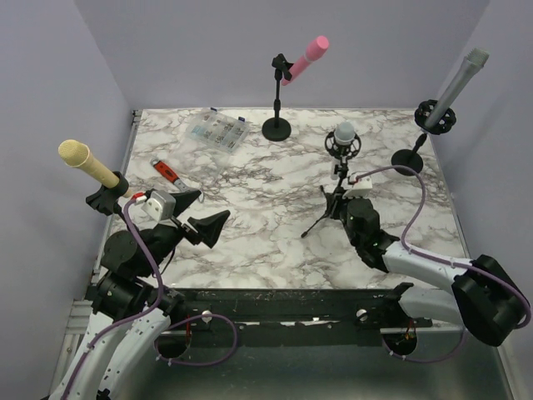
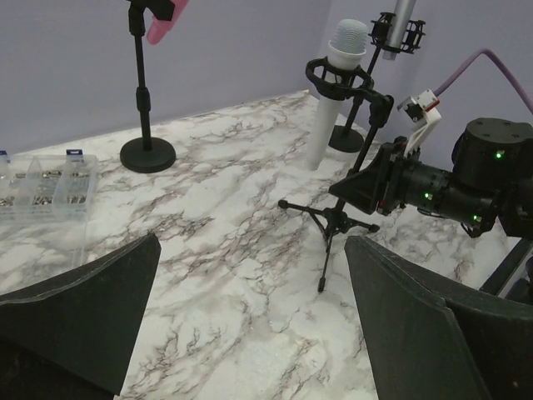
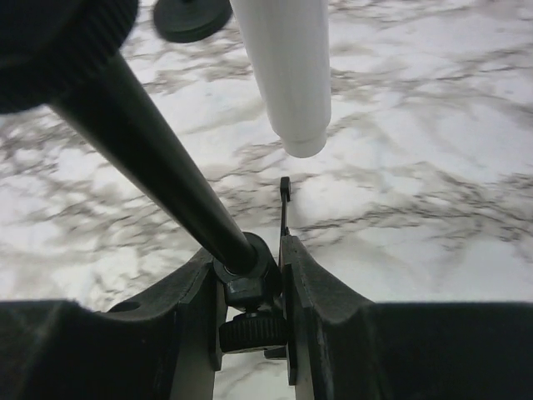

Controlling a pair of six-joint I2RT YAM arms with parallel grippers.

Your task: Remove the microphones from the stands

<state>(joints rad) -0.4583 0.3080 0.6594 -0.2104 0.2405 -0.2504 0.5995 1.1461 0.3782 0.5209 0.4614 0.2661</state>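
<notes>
Right wrist view is showing my right pincer (image 3: 250, 279) clamping the tripod stand (image 3: 158, 167) by its pole. The white microphone (image 3: 287, 67) is hanging at 12 o'clock, head cut off. My left pincer (image 2: 251, 250) is gaping wide over the tabletop (image 2: 233, 333), its fingers partly cropped.

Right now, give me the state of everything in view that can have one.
right gripper: shut on tripod stand
left gripper: open, empty
tripod stand: held up off the table
white microphone: upright, seated in that stand's mount
pink microphone: tilted, clipped in its stand
yellow microphone: tilted, in its clip
grey microphone: tilted, in its mount
clear box: lying flat, looks open
</notes>
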